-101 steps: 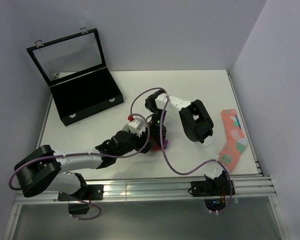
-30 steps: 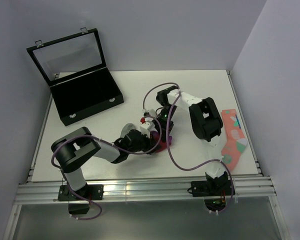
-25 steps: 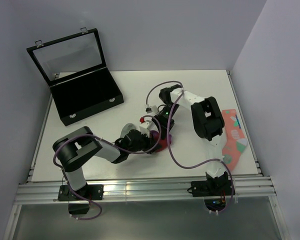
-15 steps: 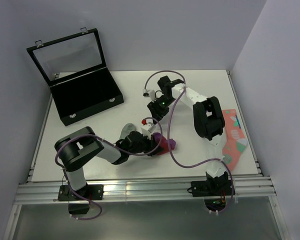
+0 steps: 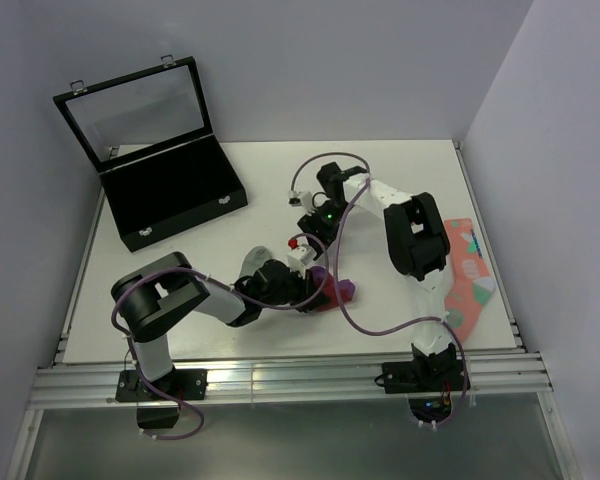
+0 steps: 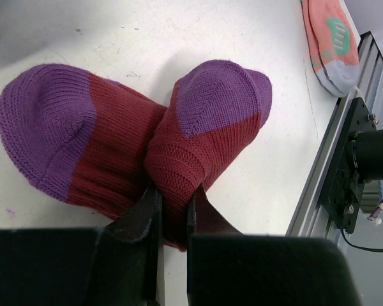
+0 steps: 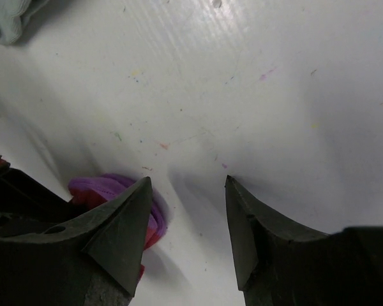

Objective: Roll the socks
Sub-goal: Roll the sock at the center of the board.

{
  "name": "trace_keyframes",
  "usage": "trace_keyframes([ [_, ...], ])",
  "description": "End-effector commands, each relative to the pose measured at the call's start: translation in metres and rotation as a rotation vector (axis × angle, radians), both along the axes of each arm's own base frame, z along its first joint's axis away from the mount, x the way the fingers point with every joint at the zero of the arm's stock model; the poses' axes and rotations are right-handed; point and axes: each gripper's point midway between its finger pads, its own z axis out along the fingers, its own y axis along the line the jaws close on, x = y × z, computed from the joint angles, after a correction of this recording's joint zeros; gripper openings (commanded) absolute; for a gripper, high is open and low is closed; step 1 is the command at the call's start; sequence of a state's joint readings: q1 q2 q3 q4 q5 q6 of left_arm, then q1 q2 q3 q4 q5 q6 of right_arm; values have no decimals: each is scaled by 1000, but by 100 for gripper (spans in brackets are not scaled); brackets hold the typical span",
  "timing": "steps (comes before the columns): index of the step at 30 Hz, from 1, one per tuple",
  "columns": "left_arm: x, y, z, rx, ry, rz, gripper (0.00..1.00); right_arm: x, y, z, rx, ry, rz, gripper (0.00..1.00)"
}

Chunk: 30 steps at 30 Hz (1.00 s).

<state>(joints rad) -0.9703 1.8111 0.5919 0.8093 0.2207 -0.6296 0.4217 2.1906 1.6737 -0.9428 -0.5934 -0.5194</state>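
Observation:
The magenta-red sock (image 6: 121, 137) lies bunched in two lumps with purple ends on the white table (image 5: 400, 190). In the top view it is a small bundle (image 5: 338, 291) near the table's middle. My left gripper (image 6: 172, 194) is shut on a fold of its red fabric, low over the table (image 5: 315, 290). My right gripper (image 7: 186, 185) hangs open just behind the bundle (image 5: 316, 245), with only bare table between its fingers; a purple edge of the sock (image 7: 105, 188) shows beside its left finger. Some pale grey fabric (image 7: 6, 19), perhaps the grey sock, sits in the corner.
A salmon-pink sock with teal and white patches (image 5: 465, 275) lies at the table's right edge, also visible in the left wrist view (image 6: 332, 38). An open black case with a glass lid (image 5: 170, 195) stands at the back left. The metal front rail (image 6: 345, 159) runs close by.
My right gripper has let go of the bundle, pulled back toward the far side and opened wider. My left gripper has come down and closed on the sock.

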Motion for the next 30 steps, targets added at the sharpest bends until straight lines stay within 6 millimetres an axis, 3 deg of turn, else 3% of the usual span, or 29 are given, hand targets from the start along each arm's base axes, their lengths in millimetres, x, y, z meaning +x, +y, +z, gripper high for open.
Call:
trace_keyframes([
  [1, -45, 50, -85, 315, 196, -47, 0, -9, -10, 12, 11, 11, 19, 58],
  [5, -45, 51, -85, 320, 200, -46, 0, -19, -15, 13, 24, 54, 40, 58],
  [10, -44, 52, -87, 336, 203, -48, 0, -15, -24, 19, 49, 65, 18, 59],
  [13, -44, 51, -87, 338, 205, -50, 0, -25, -28, 23, 69, 115, 44, 59],
  [22, -44, 50, -89, 351, 207, -58, 0, -48, -39, 4, 11, 152, 100, 59],
  [30, -43, 51, -90, 359, 209, -61, 0, -55, -29, -12, -32, 135, 100, 59],
])
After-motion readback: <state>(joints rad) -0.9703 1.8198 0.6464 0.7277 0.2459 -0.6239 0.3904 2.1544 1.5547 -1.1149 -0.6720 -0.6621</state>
